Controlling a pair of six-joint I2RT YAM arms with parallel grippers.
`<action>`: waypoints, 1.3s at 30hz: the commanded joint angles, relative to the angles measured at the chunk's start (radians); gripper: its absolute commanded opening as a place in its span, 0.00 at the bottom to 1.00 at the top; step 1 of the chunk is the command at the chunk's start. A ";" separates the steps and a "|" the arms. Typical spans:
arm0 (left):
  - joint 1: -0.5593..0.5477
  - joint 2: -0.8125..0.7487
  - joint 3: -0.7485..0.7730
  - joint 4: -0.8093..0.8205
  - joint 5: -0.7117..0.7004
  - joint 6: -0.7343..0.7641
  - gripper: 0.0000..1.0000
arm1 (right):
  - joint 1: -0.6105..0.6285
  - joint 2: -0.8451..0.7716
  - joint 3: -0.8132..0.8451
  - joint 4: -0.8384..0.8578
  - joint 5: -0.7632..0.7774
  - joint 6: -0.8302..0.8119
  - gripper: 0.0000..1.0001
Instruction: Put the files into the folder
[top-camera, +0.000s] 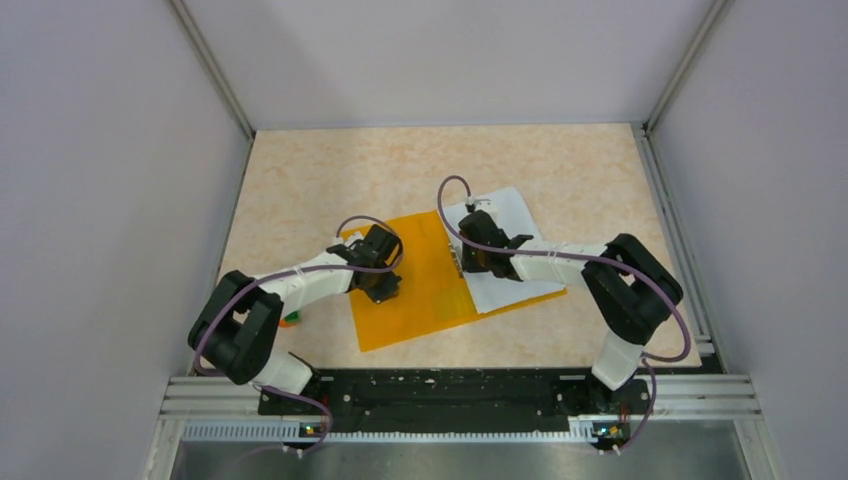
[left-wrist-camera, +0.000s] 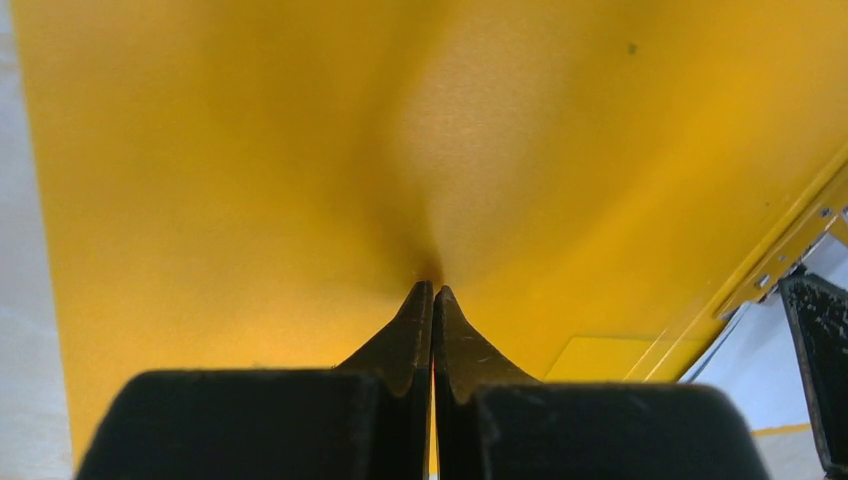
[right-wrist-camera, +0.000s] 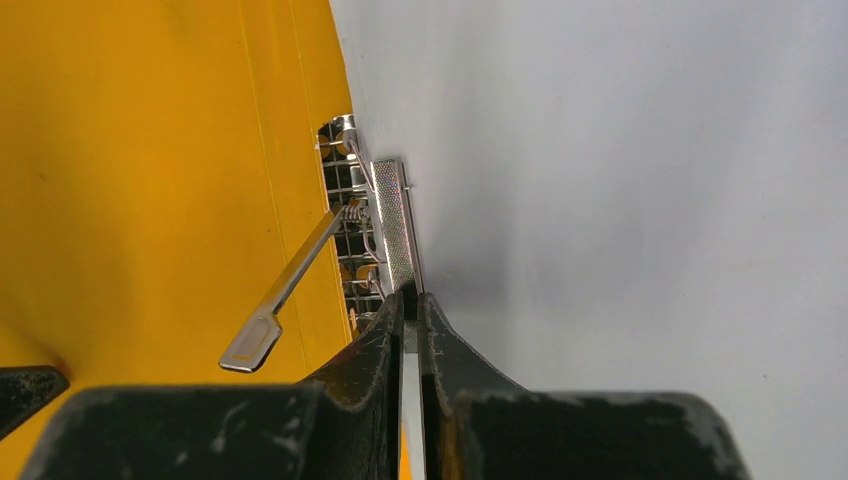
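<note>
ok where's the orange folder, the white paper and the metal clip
orange folder (top-camera: 415, 300), top external view, bare near part of its cover
white paper (top-camera: 510, 290), top external view, near edge beside the right arm
metal clip (right-wrist-camera: 393, 215), right wrist view, its textured bar

Overhead view looks down from behind; both wrist views, close in, share the folder (top-camera: 420, 300).

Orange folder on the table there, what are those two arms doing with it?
Two robot arms are filing paper. The left end effector is shut, its fingertips pressed down on the orange folder's cover. The right end effector is closed at the end of the textured bar of the folder's metal clip. The paper lies over the folder's right half and sticks out past its far edge.
</note>
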 joint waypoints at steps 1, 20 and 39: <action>-0.024 0.065 -0.034 0.022 0.029 -0.012 0.00 | -0.031 0.089 0.046 -0.050 0.019 -0.086 0.05; -0.037 0.089 -0.052 0.066 0.037 -0.087 0.00 | -0.031 0.014 0.122 -0.120 -0.057 -0.123 0.20; -0.038 0.095 -0.034 0.042 0.021 -0.092 0.00 | -0.030 -0.178 0.155 -0.205 -0.074 -0.135 0.25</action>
